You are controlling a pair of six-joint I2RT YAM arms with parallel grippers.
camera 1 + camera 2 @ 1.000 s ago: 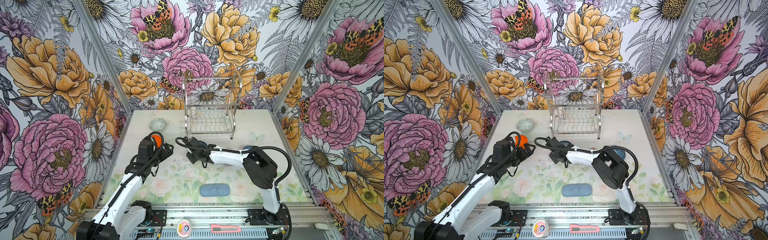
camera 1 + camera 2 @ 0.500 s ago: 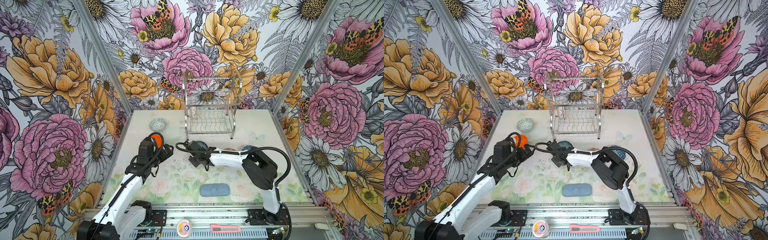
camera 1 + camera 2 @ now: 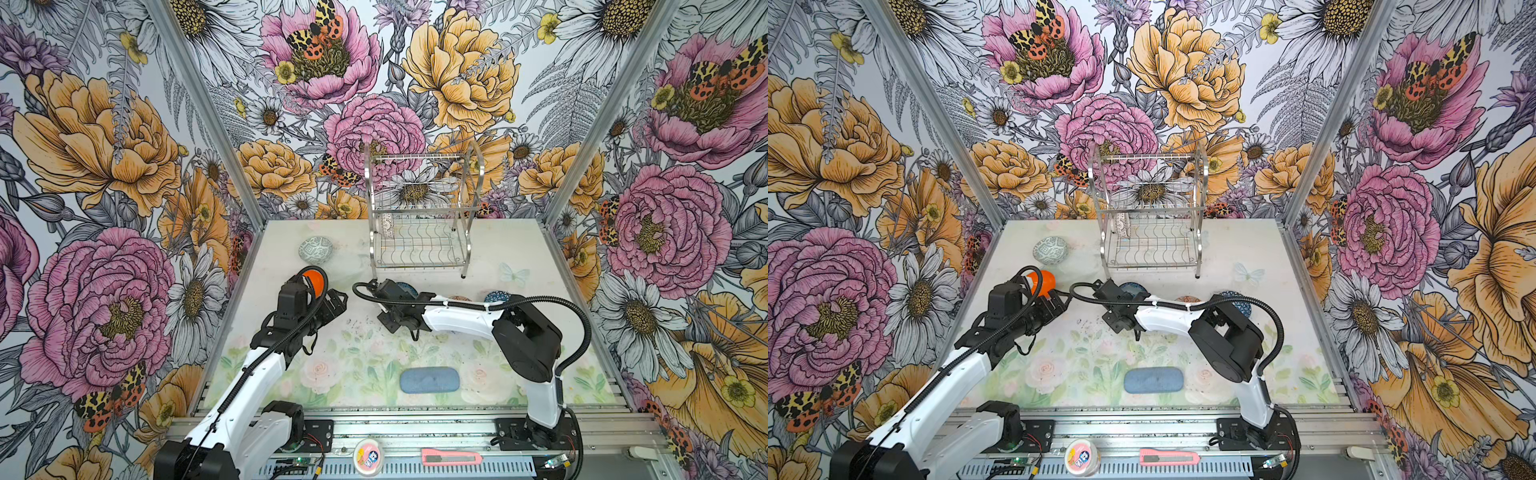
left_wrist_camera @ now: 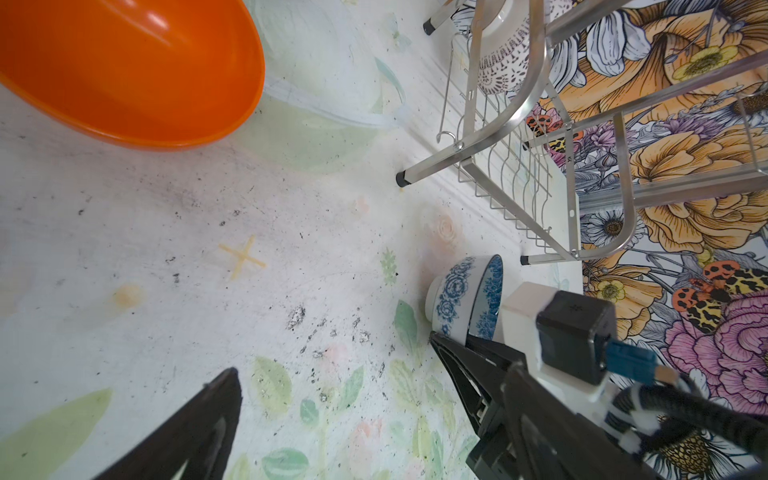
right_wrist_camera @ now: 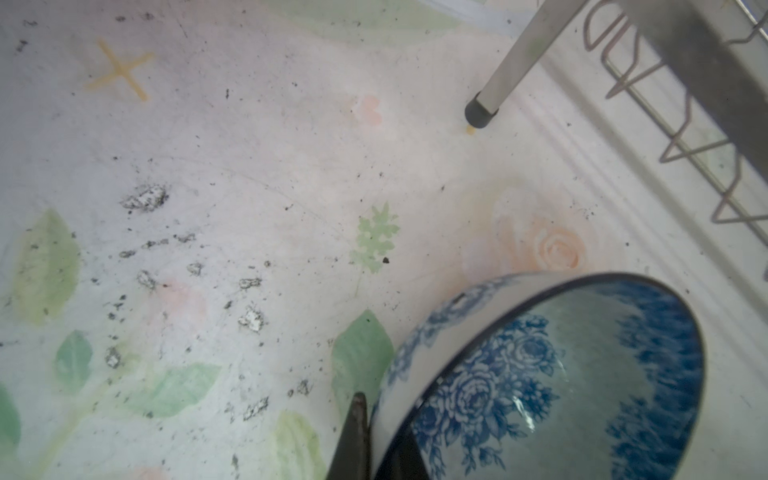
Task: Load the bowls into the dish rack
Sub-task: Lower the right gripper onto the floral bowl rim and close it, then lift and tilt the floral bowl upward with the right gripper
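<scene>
My right gripper (image 5: 380, 449) is shut on the rim of the blue floral bowl (image 5: 561, 374), one finger outside the wall and one inside. That bowl (image 3: 406, 287) sits on the table just in front of the dish rack (image 3: 419, 208). My left gripper (image 3: 337, 300) stands open and empty beside the orange bowl (image 3: 314, 279), not touching it. A black-and-white lattice bowl (image 4: 498, 54) stands on edge in the rack's lower tier. The grey-green bowl (image 3: 316, 249) lies upside down at the back left. Behind my right arm peek an orange-white bowl (image 3: 459, 298) and a dark-blue bowl (image 3: 496, 296).
A flat blue-grey pad (image 3: 429, 379) lies near the table's front edge. The rack's front left leg (image 5: 482, 110) stands close to the held bowl. On the front rail lie a pink round tin (image 3: 368, 455) and a pink box cutter (image 3: 451, 458).
The right gripper has edged toward the blue floral bowl and its jaws have closed on the rim. The left arm has stayed where it was, open.
</scene>
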